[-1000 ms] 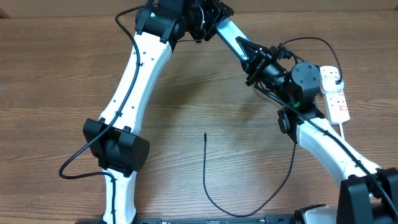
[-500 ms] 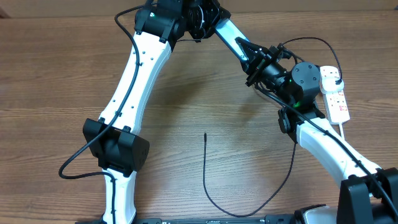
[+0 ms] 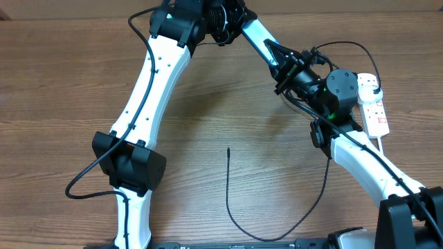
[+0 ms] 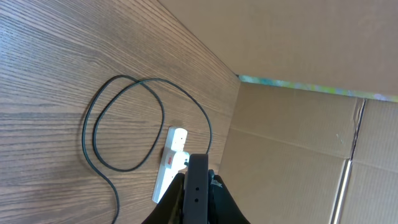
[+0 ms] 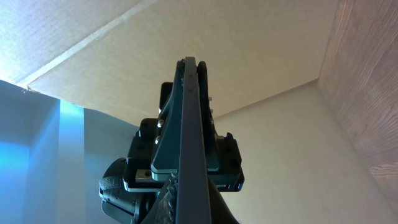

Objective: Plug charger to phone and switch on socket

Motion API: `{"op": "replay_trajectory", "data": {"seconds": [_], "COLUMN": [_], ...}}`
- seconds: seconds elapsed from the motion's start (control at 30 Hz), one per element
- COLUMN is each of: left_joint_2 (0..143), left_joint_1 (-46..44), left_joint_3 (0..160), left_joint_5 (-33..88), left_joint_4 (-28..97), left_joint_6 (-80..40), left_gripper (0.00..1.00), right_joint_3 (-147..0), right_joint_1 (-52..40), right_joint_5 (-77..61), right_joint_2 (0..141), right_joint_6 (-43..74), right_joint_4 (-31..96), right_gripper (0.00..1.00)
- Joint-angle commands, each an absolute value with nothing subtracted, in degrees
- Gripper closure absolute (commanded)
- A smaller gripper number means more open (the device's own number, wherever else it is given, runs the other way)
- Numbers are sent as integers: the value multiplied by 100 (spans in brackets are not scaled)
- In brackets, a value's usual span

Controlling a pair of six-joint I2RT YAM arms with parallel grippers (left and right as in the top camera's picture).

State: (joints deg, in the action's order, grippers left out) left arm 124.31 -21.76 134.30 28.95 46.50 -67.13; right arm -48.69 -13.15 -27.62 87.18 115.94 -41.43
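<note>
Above the table's back right, both grippers hold the phone between them. In the left wrist view the phone (image 4: 198, 177) shows edge-on as a thin dark bar, and my left gripper (image 4: 198, 186) is shut on it. My right gripper (image 5: 189, 182) is shut on the phone's (image 5: 189, 118) other end. From overhead, the left gripper (image 3: 275, 57) and right gripper (image 3: 291, 70) face each other across the phone. The charger (image 3: 229, 187), a thin black cable, lies on the table with its free tip at mid-table. The white socket (image 3: 374, 111) lies at the right edge, with a black plug in it.
The charger's slack loops on the wood beside the socket (image 4: 169, 167) in the left wrist view. Cardboard walls (image 4: 298, 149) stand close behind the socket. The left arm (image 3: 149, 90) arches over the table's left half. The right arm (image 3: 367, 162) crosses the right front.
My left gripper's jaws have closed onto the phone that the right gripper was holding up. Both arms have stayed almost still, and the cable has not moved.
</note>
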Motion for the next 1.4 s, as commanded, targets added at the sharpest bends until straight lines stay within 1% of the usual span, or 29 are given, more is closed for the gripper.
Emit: {"op": "replay_trajectory", "data": {"seconds": [0.0, 0.17, 0.2, 0.3, 0.33, 0.4, 0.5, 0.67, 0.73, 0.8, 1.0, 1.1, 1.2, 1.37], "left_joint_2": [12346, 12346, 12346, 12346, 12346, 12346, 12346, 12346, 12346, 12346, 12346, 12346, 12346, 12346], "left_joint_1": [-2220, -2220, -2220, -2220, -2213, -2198, -2121, -1835, -1671, -1461, -851, -729, -709, -716], "left_joint_3": [13511, 13511, 13511, 13511, 13511, 13511, 13511, 13511, 13511, 13511, 13511, 13511, 13511, 13511], "left_joint_5": [2856, 2856, 2856, 2856, 2853, 2853, 2862, 3205, 3680, 4285, 6814, 7690, 8088, 8084], "left_joint_4": [4707, 4707, 4707, 4705, 4705, 4705, 4707, 4700, 4661, 4668, 4668, 4670, 4670, 5078], "left_joint_6": [-6604, -6606, -6632, -6648, -6648, -6641, -6560, -5999, -5518, -4989, -3218, -2495, -2003, -1070], "left_gripper": [96, 96, 96, 96, 96, 96, 96, 96, 96, 96, 96, 96, 96, 96], "right_joint_3": [-4882, -4882, -4882, -4882, -4882, -4882, -4882, -4882, -4882, -4882, -4882, -4882, -4882, -4882], "right_joint_1": [-1343, -1343, -1343, -1343, -1343, -1343, -1343, -1243, -1144, -1007, -670, -663, -663, -663], "right_joint_5": [-2963, -2967, -2967, -2963, -2965, -2963, -2963, -3109, -3288, -3535, -4123, -4248, -4366, -4379], "right_joint_2": [8691, 8691, 8691, 8691, 8691, 8691, 8691, 8691, 8691, 8691, 8691, 8691, 8691, 8691], "right_joint_6": [12385, 12376, 12361, 12296, 12296, 12291, 12256, 11520, 11113, 10604, 8989, 8228, 7491, 6598], "right_joint_4": [-4174, -4176, -4176, -4176, -4174, -4171, -4171, -4141, -4069, -3905, -3332, -3212, -2906, -2056], "right_gripper": [94, 61, 52, 32, 23, 11, 0, 0, 0, 0, 0, 0, 0, 0]}}
